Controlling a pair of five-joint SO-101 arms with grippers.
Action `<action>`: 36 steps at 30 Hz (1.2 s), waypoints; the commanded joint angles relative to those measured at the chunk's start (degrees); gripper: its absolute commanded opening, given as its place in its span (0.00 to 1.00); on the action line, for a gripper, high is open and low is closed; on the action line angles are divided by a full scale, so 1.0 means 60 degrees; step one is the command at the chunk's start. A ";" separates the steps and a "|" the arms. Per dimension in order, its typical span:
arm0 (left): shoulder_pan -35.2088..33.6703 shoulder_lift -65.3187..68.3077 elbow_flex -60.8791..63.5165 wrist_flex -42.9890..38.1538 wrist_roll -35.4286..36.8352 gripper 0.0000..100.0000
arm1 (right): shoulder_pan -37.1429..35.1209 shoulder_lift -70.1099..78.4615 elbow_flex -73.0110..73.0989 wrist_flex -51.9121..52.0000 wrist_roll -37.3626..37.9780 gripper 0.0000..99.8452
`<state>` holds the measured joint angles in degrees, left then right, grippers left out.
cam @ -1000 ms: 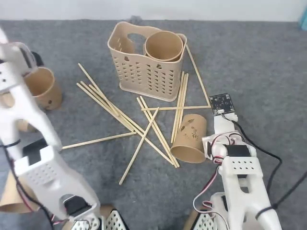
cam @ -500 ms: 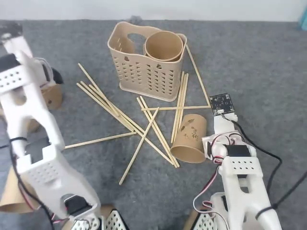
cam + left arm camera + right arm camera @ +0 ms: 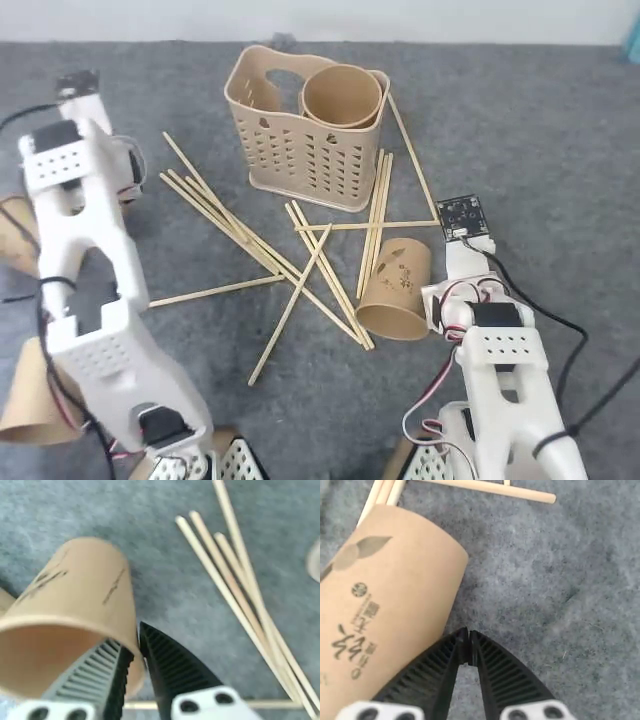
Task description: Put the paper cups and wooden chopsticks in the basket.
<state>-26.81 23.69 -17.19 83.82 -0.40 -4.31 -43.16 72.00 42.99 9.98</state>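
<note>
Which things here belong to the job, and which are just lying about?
Job: basket; cup inside it; pinched cup in the left gripper; tipped cup beside the right gripper; edge cup; half-hidden cup; scattered chopsticks.
Lying about: grey mat; blue thing.

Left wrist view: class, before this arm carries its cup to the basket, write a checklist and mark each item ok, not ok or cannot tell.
1. Left claw pinches the cup wall, one finger inside, one outside: ok.
2. Cup clear of the carpet: cannot tell.
3. Basket upright, with room beside the stowed cup: ok.
4. Way to the basket free of chopsticks: not ok, they lie across it.
5. Right claw shut and empty beside the lying cup, out of the way: ok.
</note>
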 commanded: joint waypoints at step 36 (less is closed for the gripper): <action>0.7663 -0.3663 -0.6864 0.0806 0.1128 0.01 | -0.0051 -0.0198 -0.0029 -0.0359 0.0103 0.01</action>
<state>16.35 2.42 -59.38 94.37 4.97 -4.31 -43.16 72.00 41.76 9.98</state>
